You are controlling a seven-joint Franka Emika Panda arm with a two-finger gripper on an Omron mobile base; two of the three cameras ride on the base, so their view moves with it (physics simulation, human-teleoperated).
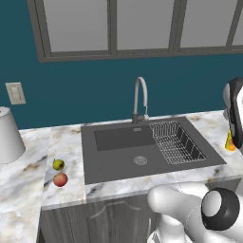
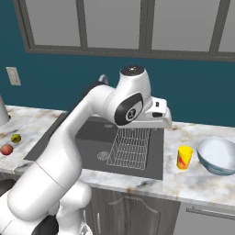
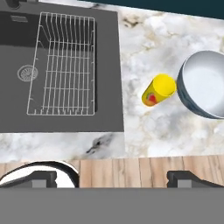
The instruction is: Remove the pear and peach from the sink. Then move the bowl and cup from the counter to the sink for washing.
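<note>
The pear (image 1: pixel 58 164) and the peach (image 1: pixel 60 179) lie on the counter (image 1: pixel 64 142) left of the sink (image 1: pixel 118 163); both also show at the far left, pear (image 2: pixel 16 138) and peach (image 2: pixel 6 149). Right of the sink (image 2: pixel 92 142) stands the yellow cup (image 2: pixel 184 157), with the pale bowl (image 2: pixel 218 155) just beyond it. From above, the cup (image 3: pixel 158 89) sits close beside the bowl (image 3: pixel 205 85). My gripper (image 3: pixel 116 178) hangs open and empty, high over the sink's right edge (image 3: pixel 118 65).
A wire rack (image 3: pixel 63 65) fills the right side of the basin, with the drain (image 3: pixel 27 72) beside it. The curved faucet (image 1: pixel 140 97) rises behind the sink. A large grey-white conical vessel (image 1: pixel 7 135) stands at the far left of the counter.
</note>
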